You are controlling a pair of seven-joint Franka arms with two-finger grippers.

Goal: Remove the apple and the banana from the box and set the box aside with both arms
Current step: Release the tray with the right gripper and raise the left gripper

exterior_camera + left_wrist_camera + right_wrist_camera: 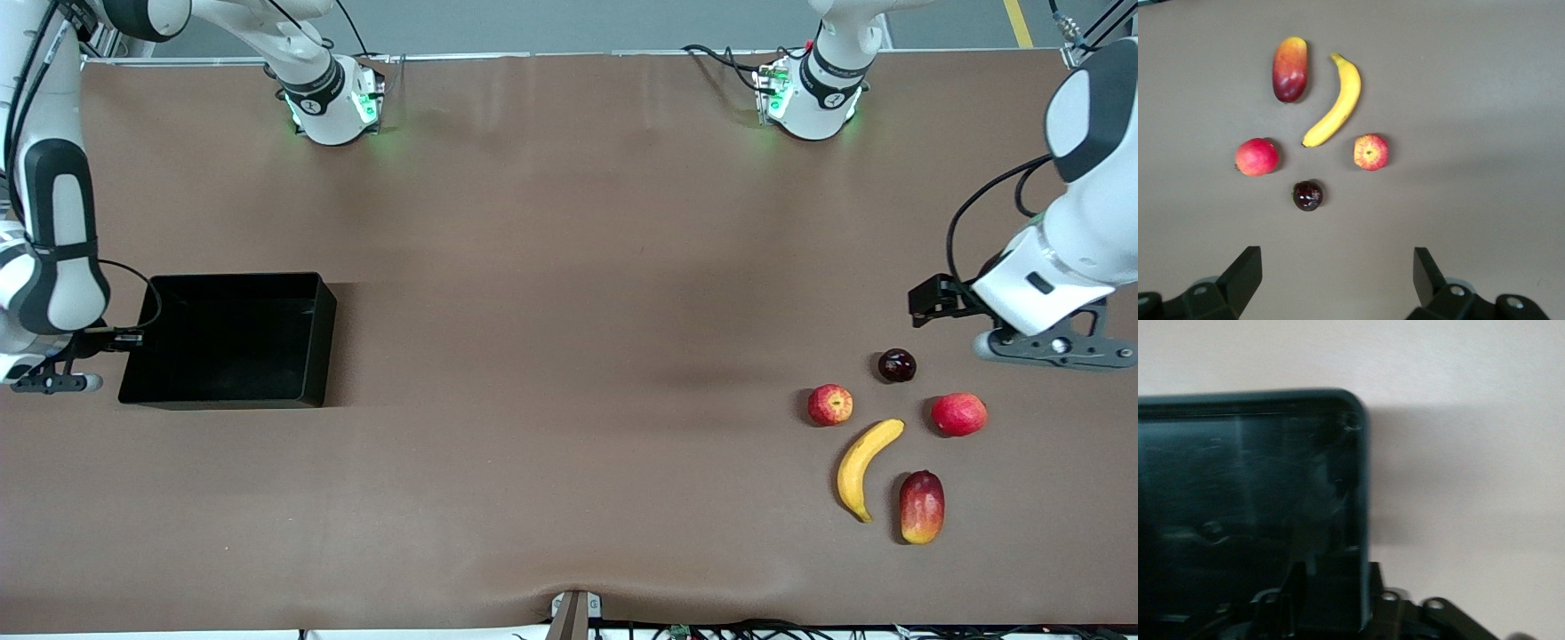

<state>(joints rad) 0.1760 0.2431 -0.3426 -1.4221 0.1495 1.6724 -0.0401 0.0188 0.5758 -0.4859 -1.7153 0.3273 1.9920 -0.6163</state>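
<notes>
Brown cloth covers the surface (551,356) I work over. At the right arm's end sits the glossy black rectangular open-top plastic bin (228,340). The right gripper (1331,603) has its jaws astride the bin's wall, one inside, one outside; I cannot tell if they press it. The left gripper (1338,277) hangs released, jaws wide, over the fruit group. The long curved yellow banana (863,467) lies diagonally, its stem end nearer the front camera, just beside the small round red apple with yellow streaks (830,404).
</notes>
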